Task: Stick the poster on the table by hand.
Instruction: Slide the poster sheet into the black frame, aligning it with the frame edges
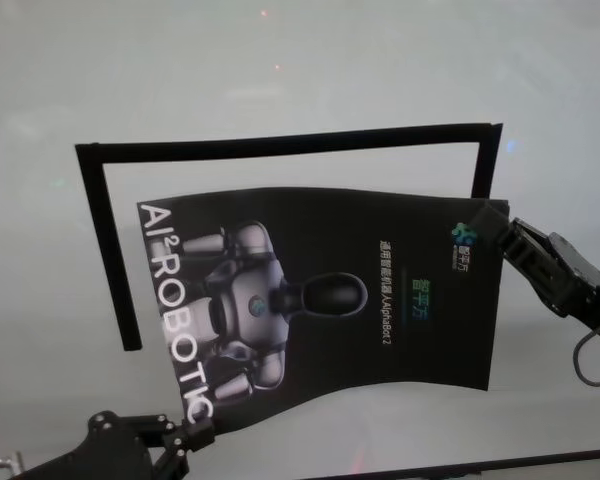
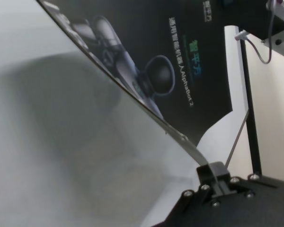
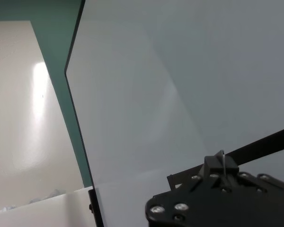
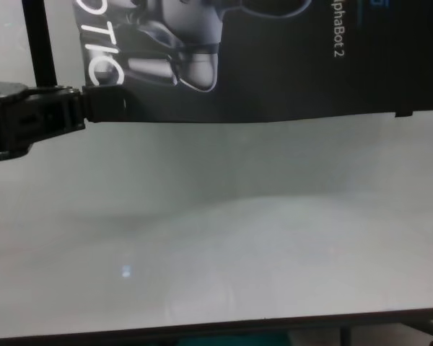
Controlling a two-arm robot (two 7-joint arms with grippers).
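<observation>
The black glossy poster (image 1: 380, 300) with a grey robot figure and white letters hangs slightly bowed above the pale table (image 1: 280, 70). My left gripper (image 1: 192, 436) is shut on its near left corner, also seen in the chest view (image 4: 83, 108) and pinching the sheet's edge in the left wrist view (image 2: 213, 171). My right gripper (image 1: 507, 226) is shut on the far right corner. In the right wrist view its fingers (image 3: 222, 165) hold only a thin sliver of the sheet. The poster (image 4: 274, 58) casts a soft shadow on the table (image 4: 238, 238).
Narrow black tape strips lie on the table as an open frame: a left strip (image 1: 108, 250), a long far strip (image 1: 290, 140) and a mostly hidden right strip (image 1: 488, 160). The table's dark front edge (image 4: 202, 330) runs close below.
</observation>
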